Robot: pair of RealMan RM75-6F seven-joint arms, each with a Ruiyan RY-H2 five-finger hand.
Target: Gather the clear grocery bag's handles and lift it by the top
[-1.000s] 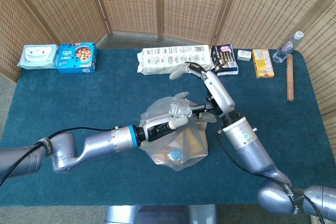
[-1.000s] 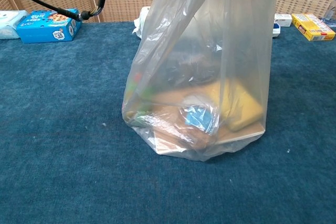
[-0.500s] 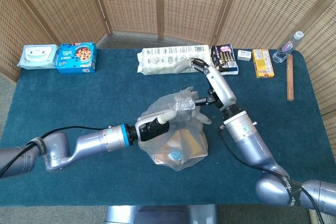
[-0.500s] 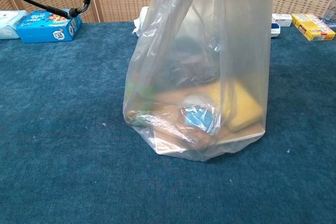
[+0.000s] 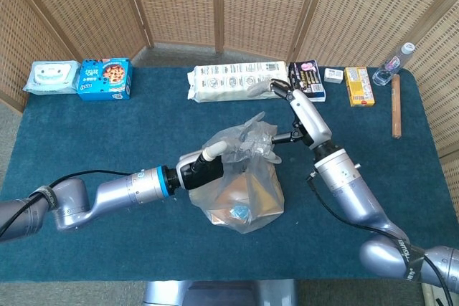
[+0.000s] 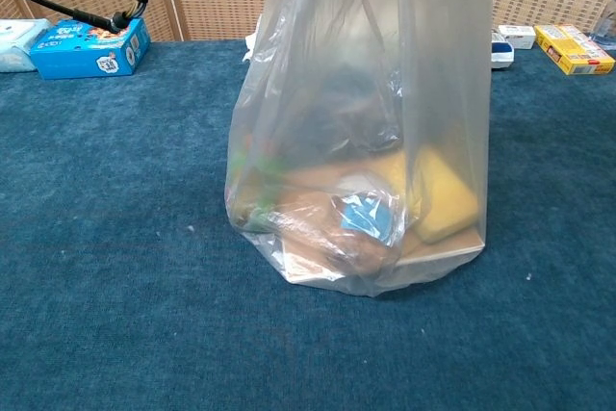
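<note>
Clear plastic grocery bag (image 5: 242, 184), frame centre: gathered top gripped by left hand (image 5: 209, 164) from left; right hand (image 5: 301, 114) upper right, fingers spread, empty.

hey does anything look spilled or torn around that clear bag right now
Nothing stands out. The clear grocery bag stands upright on the blue table, its contents inside, no tear showing.

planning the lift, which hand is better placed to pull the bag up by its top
Left. The left hand sits against the gathered top of the bag, apparently gripping it. The right hand is beside the top, one finger touching the plastic.
</note>
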